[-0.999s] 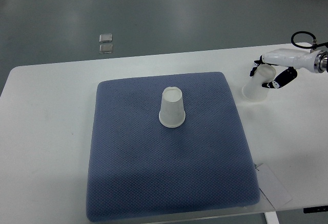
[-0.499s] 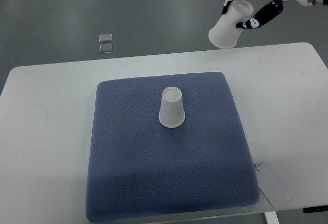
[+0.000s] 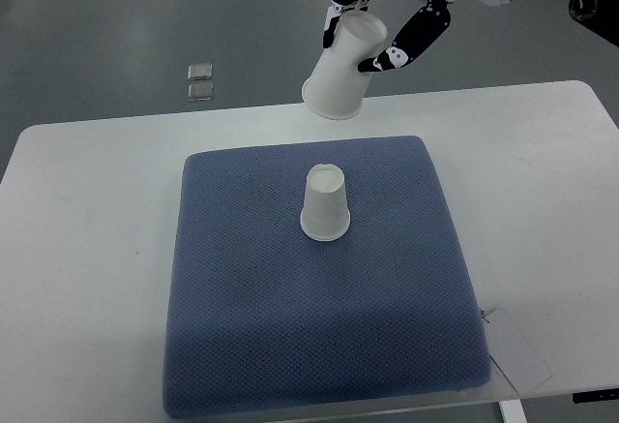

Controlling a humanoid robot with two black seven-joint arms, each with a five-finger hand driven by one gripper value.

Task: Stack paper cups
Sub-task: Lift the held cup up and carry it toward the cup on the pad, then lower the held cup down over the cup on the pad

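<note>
Overhead, the robot's right hand reached in from the upper right of the frame, its fingers wrapped around a white paper cup. The held cup was tilted, its open mouth pointing down and to the left, above the far edge of the white table. A second paper cup stood upside down near the centre of the frame, on a blue textured mat that covered the middle of the table. The two cups were apart, the held one higher in the frame. Two small square objects lay on the grey floor at upper left.
</note>
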